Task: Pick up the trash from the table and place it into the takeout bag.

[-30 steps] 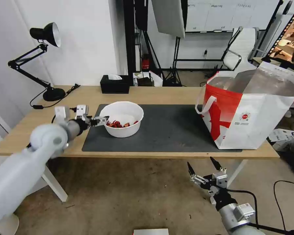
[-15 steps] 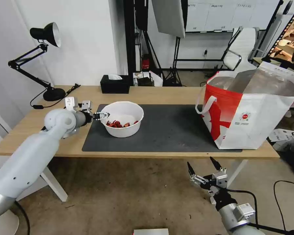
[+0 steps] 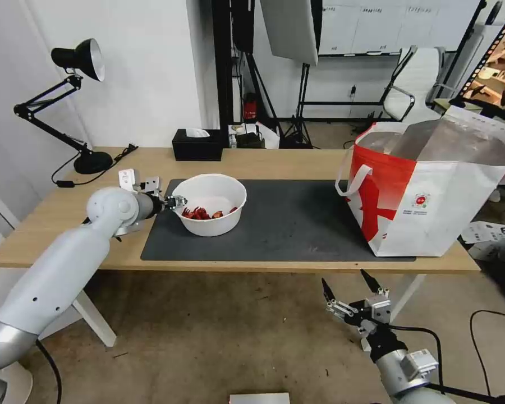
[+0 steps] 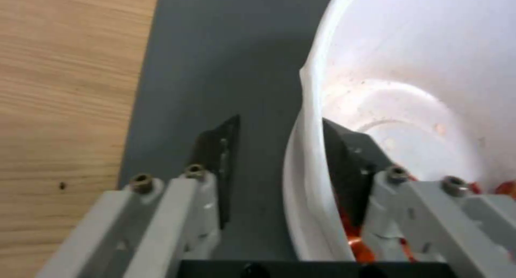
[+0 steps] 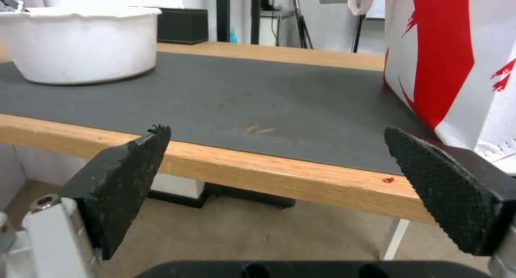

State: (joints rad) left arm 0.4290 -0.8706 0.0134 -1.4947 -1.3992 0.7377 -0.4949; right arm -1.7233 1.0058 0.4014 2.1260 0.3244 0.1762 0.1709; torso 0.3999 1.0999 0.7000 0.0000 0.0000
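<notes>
L gripper (image 3: pixel 177 200) sits at the near-left rim of the white bowl (image 3: pixel 210 210), jaws partly open and straddling the wall: one finger outside over the dark grey mat (image 3: pixel 286 219), one inside by the red scraps (image 3: pixel 199 214). Not clamped yet; prob. set for a rim pinch. Bowl rests on the mat, surface (image 3: pixel 50 219) beneath. Takeout bag (image 3: pixel 432 191) stands mouth-open at far right, ready to receive. R gripper (image 3: pixel 350 292) parked below the surface edge, jaws wide, empty.

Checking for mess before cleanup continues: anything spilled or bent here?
A small red crumb lies on the light-wood table's front edge. The white round bowl's rim looks slightly kinked between the left gripper's fingers.
</notes>
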